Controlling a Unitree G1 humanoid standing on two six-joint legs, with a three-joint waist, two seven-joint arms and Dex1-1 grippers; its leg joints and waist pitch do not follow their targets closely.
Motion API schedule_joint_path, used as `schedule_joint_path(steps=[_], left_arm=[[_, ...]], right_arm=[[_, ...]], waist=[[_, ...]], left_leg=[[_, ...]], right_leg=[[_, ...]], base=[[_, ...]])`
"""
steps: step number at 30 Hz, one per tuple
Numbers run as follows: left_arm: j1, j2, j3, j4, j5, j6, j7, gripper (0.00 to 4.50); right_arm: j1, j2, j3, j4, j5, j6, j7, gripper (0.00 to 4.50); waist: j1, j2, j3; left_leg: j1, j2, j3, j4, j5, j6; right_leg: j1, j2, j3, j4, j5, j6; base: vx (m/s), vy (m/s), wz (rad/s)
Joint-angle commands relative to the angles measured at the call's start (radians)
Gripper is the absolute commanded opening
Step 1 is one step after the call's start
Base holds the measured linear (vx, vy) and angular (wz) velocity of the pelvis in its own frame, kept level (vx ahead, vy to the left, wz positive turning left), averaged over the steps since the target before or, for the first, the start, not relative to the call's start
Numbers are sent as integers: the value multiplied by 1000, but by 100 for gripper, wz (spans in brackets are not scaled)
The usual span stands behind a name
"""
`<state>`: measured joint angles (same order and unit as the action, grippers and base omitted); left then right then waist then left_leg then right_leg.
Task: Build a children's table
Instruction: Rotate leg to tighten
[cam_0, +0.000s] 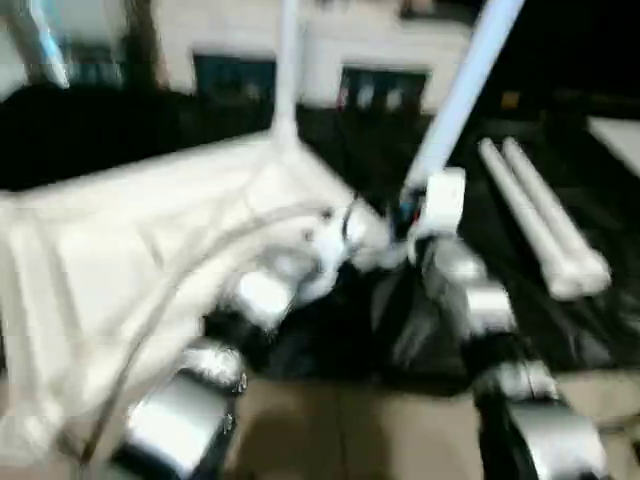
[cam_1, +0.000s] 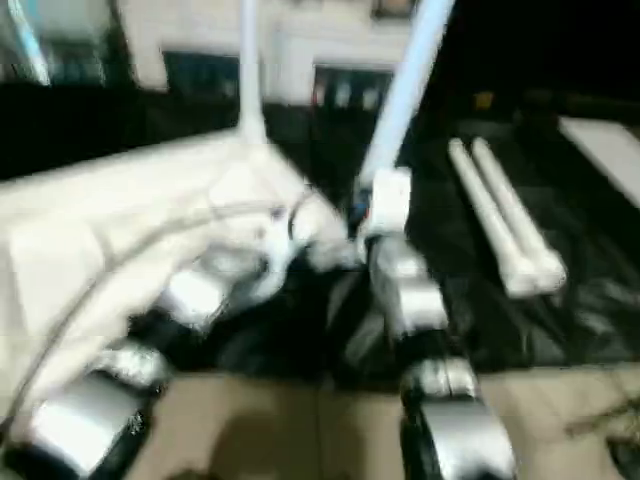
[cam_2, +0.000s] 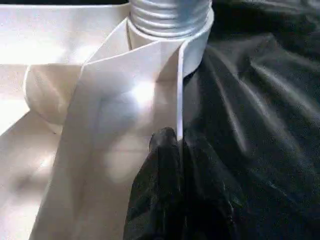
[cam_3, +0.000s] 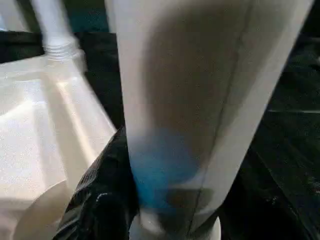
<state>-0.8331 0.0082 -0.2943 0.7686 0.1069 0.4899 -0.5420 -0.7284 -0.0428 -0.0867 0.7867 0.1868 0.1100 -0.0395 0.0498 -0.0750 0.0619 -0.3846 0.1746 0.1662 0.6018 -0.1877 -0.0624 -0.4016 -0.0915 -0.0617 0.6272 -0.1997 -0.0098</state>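
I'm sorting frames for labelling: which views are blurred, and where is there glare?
Both eye views are motion-smeared: the tabletop and the two spare legs lose their edges. The left wrist view is sharp, with a bright glare patch on the tabletop rib above the left gripper. In the right wrist view the held leg sits close and soft.

We log: tabletop (cam_2: 125, 95), smooth glossy white plastic; leg (cam_3: 200, 100), smooth white plastic; black sheet (cam_2: 260, 100), wrinkled, shiny.
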Motion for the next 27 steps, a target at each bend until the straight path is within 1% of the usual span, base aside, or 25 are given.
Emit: schedule_joint_path(steps=[1, 2, 3, 4, 5, 6, 7, 8, 9, 11, 13, 15, 16, 17, 18, 19, 20, 21, 22, 23, 24, 25, 26, 27], left_arm=[[-79, -39, 47, 18, -18, -10, 87, 0], [-93, -52, 55, 27, -22, -7, 101, 0], [-93, -52, 55, 27, -22, -7, 101, 0], [-101, -63, 61, 30, -21, 1, 109, 0], [-103, -75, 64, 22, -20, 16, 113, 0], [-105, -81, 64, 22, -19, 22, 117, 0], [-104, -87, 62, 16, -18, 31, 118, 0], [-103, -93, 61, 12, -20, 36, 121, 0], [-104, -96, 62, 10, -22, 39, 123, 0], [-107, -102, 66, 27, -25, 33, 128, 0], [-108, -103, 68, 36, -25, 27, 130, 0], [-107, -99, 72, 39, -23, 25, 129, 0], [-107, -99, 72, 39, -23, 25, 129, 0], [-106, -97, 75, 36, -22, 27, 130, 0], [-104, -95, 75, 34, -21, 28, 130, 0], [-104, -94, 76, 33, -21, 29, 129, 0], [-103, -93, 76, 32, -21, 30, 129, 0], [-103, -92, 76, 31, -21, 29, 127, 0], [-103, -92, 76, 31, -21, 29, 127, 0], [-102, -88, 75, 29, -21, 26, 124, 0], [-101, -83, 69, 28, -16, 13, 114, 0], [-99, -80, 65, 26, -13, 5, 109, 0], [-98, -78, 62, 25, -11, 0, 105, 0], [-95, -75, 63, 20, -11, 1, 102, 0]], right_arm=[[29, 6, -48, 149, -2, 24, -98, 185], [16, 9, -59, 171, -1, 12, -120, 185], [16, 9, -59, 171, -1, 12, -120, 185], [4, 10, -65, 193, -4, 1, -139, 185], [-9, 11, -70, 215, -6, -4, -154, 185], [-17, 13, -73, 230, -11, -11, -162, 185], [-24, 15, -71, 242, -17, -16, -165, 185], [-31, 17, -69, 254, -22, -22, -172, 185], [-36, 18, -67, 261, -25, -25, -175, 185], [-47, 20, -65, 282, -26, -39, -185, 185], [-53, 21, -64, 292, -29, -48, -188, 185], [-66, 19, -50, 309, -42, -67, -171, 185], [-66, 19, -50, 309, -42, -67, -171, 185], [-72, 18, -48, 317, -44, -84, -157, 185], [-73, 21, -58, 313, -31, -99, -140, 185], [-74, 24, -68, 309, -19, -108, -128, 185], [-76, 26, -74, 308, -13, -115, -122, 255], [-78, 25, -74, 310, -16, -121, -122, 255], [-78, 25, -74, 310, -16, -121, -122, 260], [-84, 27, -84, 307, -5, -133, -96, 260], [-87, 26, -86, 303, -2, -142, -80, 288], [-89, 24, -86, 298, 2, -150, -63, 297], [-90, 23, -86, 294, 4, -155, -52, 301], [-91, 15, -77, 284, -2, -169, -32, 308]], waist=[[-14, 13, -61], [-8, 11, -63], [-8, 10, -63], [-6, 11, -64], [-7, 15, -68], [-7, 15, -69], [-9, 13, -71], [-10, 13, -69], [-11, 13, -71], [-12, 11, -70], [-12, 12, -69], [-13, 10, -69], [-13, 11, -68], [-15, 8, -68], [-15, 6, -67], [-14, 7, -67], [-15, 7, -68], [-15, 4, -68], [-15, 4, -68], [-13, 6, -72], [-11, 6, -74], [-12, 4, -73], [-12, 3, -73], [-11, 4, -74]], left_leg=[[33, 53, -8, -91, -267, -42], [29, 51, -5, -89, -260, -24], [26, 50, -3, -89, -254, -16], [19, 51, -6, -90, -228, -6], [18, 54, -8, -90, -204, -4], [18, 54, -8, -89, -189, -1], [18, 53, -6, -87, -159, 9], [17, 52, -4, -86, -149, 19], [18, 51, -3, -84, -141, 30], [17, 51, -2, -84, -144, 41], [19, 51, 0, -84, -157, 45], [20, 52, 0, -84, -171, 44], [19, 52, 0, -85, -182, 41], [18, 53, 0, -85, -188, 41], [19, 53, 0, -85, -193, 41], [19, 53, 1, -84, -197, 43], [17, 53, 0, -84, -190, 46], [17, 53, 1, -83, -181, 51], [17, 53, 1, -83, -181, 51], [16, 52, 2, -79, -146, 66], [15, 53, 1, -78, -125, 73], [15, 52, 2, -76, -100, 89], [15, 53, 3, -76, -97, 104], [16, 53, 3, -74, -94, 110]], right_leg=[[24, -49, 44, -82, -109, -202], [28, -55, 46, -87, -130, -194], [28, -57, 47, -89, -136, -190], [36, -58, 45, -87, -126, -180], [39, -59, 43, -83, -100, -180], [39, -58, 43, -82, -78, -182], [41, -57, 42, -77, -24, -191], [42, -56, 42, -76, 2, -199], [43, -56, 42, -74, 23, -206], [45, -58, 43, -75, 24, -213], [43, -58, 44, -78, 3, -214], [43, -59, 44, -80, -20, -212], [42, -59, 43, -82, -38, -211], [42, -59, 44, -83, -46, -207], [41, -59, 44, -85, -57, -205], [41, -60, 44, -84, -60, -204], [43, -60, 44, -83, -57, -202], [42, -60, 44, -82, -48, -204], [42, -60, 44, -82, -48, -204], [45, -60, 45, -77, -2, -219], [47, -62, 44, -72, 24, -224], [47, -59, 43, -69, 58, -232], [47, -60, 43, -69, 59, -239], [48, -61, 42, -69, 61, -242]], base=[[0, 0, 0], [0, 0, 0], [0, 0, 0], [0, 0, 0], [0, 0, 0], [0, 0, 0], [0, 0, 0], [0, 0, 0], [0, 0, 0], [0, 0, 0], [0, 0, 0], [0, 0, 0], [0, 0, 0], [0, 0, 0], [0, 0, 0], [0, 0, 0], [0, 0, 0], [0, 0, 0], [0, 0, 0], [0, 0, 0], [0, 0, 0], [0, 0, 0], [0, 0, 0], [0, 0, 0]])
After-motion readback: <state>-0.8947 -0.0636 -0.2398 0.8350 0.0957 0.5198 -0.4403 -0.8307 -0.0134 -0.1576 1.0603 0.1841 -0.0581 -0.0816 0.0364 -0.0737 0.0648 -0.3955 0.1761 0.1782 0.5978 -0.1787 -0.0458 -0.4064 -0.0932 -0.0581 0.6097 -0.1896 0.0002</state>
